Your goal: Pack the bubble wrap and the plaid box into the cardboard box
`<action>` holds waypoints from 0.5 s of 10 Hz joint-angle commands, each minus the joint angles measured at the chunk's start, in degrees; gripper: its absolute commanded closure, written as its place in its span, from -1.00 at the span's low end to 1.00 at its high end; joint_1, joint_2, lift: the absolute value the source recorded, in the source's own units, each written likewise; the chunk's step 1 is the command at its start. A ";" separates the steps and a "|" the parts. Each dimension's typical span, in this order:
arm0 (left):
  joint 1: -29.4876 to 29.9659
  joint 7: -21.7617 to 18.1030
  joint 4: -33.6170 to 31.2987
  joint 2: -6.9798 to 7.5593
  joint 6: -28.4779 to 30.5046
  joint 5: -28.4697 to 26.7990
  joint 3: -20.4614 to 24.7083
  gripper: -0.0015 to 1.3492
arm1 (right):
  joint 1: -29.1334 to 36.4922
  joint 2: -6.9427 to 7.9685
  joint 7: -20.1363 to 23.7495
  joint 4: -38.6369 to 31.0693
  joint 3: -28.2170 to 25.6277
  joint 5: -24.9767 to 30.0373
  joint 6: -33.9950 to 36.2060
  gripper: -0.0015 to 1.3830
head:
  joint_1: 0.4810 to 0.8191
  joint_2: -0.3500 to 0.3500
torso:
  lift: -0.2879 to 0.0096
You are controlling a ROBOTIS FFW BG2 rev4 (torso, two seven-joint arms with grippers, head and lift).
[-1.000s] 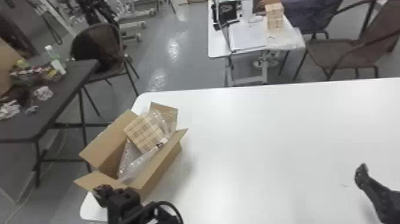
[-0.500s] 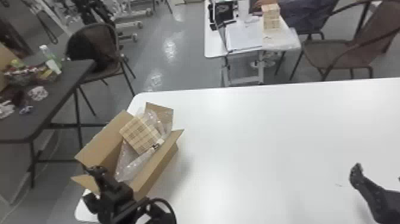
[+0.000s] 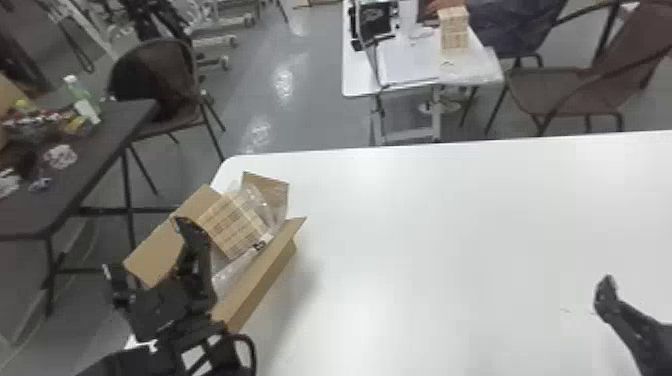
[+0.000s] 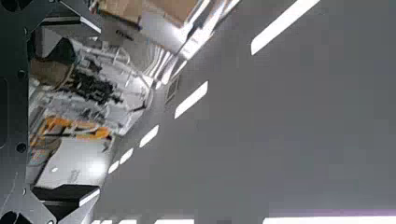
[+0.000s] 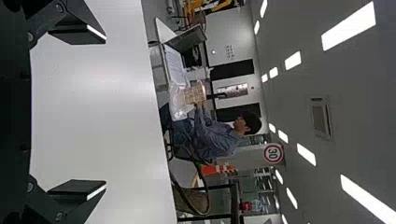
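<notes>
L gripper [image 3: 144, 246] is hovering at cardboard box's [image 3: 262, 285] near-L side, jaws gaping; R gripper [image 3: 607, 300] is hovering well R of box, jaws also standing apart. Plaid box [image 3: 232, 225] is lying tilted inside box w/ bubble wrap [image 3: 272, 202] showing alongside. White table [image 3: 450, 250] is supporting box.

In head view you're seeing three tables [image 3: 105, 135], two plaid boxes [image 3: 232, 225], two wraps [image 3: 225, 275]; near table [image 3: 450, 225] is holding one cardboard box [image 3: 265, 280].

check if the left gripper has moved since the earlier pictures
Yes: in the head view the left gripper has moved up the picture against the cardboard box, from its near end to beside the plaid box.
</notes>
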 commanded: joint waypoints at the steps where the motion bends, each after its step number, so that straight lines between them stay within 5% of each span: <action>1: 5.11 -7.12 -3.88 -2.52 8.10 -2.77 0.45 -0.83 | 2.69 -0.35 -0.24 -3.72 -0.09 1.42 -0.25 -0.72 | 0.27 0.57 | 0.25; 3: 12.41 -18.02 -7.13 -4.69 15.93 -2.77 0.28 -0.83 | 6.74 -0.27 -1.56 -7.50 -0.09 1.95 -0.25 -0.72 | 0.27 0.39 | 0.25; 5: 18.56 -22.15 -11.35 -3.93 24.45 -3.39 1.16 -0.82 | 10.43 -0.27 -1.91 -10.58 0.00 2.21 1.77 -0.72 | 0.27 0.27 | 0.25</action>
